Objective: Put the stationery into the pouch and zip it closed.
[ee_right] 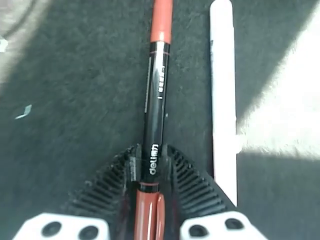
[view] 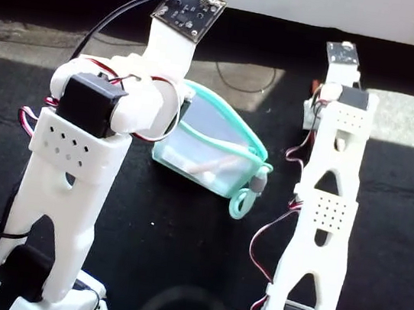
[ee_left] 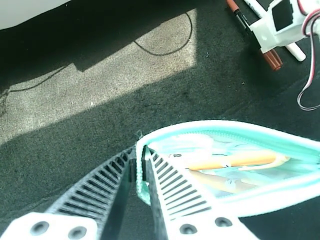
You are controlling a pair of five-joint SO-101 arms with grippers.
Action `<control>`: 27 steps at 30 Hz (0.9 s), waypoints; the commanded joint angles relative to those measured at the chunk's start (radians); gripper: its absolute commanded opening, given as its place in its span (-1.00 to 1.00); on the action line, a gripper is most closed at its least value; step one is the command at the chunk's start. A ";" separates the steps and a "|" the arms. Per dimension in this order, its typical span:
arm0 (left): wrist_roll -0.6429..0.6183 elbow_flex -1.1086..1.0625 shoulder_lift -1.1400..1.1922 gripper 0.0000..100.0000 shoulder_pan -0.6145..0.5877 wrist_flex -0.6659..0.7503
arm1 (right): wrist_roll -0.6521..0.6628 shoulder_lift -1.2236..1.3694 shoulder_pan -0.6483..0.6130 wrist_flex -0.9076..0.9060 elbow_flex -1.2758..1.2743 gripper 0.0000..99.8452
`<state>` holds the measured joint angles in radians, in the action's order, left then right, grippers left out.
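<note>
A teal see-through pouch (view: pixel 214 156) lies mid-table with its zip open. My left gripper (ee_left: pixel 140 152) is shut on the rim at one end of the pouch (ee_left: pixel 225 135). Inside lie an orange pen (ee_left: pixel 230 161) and other pale stationery. The grey zip pull (view: pixel 259 181) and a teal loop (view: pixel 240 203) hang at the pouch's other end. At the far right, my right gripper (ee_right: pixel 150 152) is shut on a red-and-black marker (ee_right: pixel 157 100) that lies on the mat. A white pen (ee_right: pixel 222 100) lies alongside the marker, just outside the fingers.
A black mat (view: pixel 382 226) covers the table, with sunlit patches at the back. A thin cable (ee_left: pixel 165 50) curls on the mat beyond the pouch. The left arm (view: pixel 76 152) rises over the pouch's left end.
</note>
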<state>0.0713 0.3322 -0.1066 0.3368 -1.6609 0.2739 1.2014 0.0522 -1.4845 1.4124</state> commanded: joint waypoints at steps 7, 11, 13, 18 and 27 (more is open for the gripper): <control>-0.003 -0.033 0.019 -0.98 0.039 -0.014 | 0.015 -0.289 -0.012 -0.157 0.019 -0.99; -0.003 -0.033 0.019 -0.98 0.039 -0.015 | 0.015 -0.340 -0.012 -0.228 0.019 -0.99; -0.003 -0.033 0.019 -0.98 0.039 -0.014 | 0.011 -0.374 -0.012 -0.272 0.019 -0.99; -0.003 -0.033 0.019 -0.98 -0.002 -0.014 | 0.009 -0.513 -0.015 -0.283 0.005 -0.99; -0.003 -0.031 0.019 -0.98 -0.085 -0.014 | -0.083 -1.056 -0.074 -0.280 -0.613 -0.99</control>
<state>0.0713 0.3322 -0.1066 0.2524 -1.6609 0.2156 0.3943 -0.0107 -1.7561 1.0533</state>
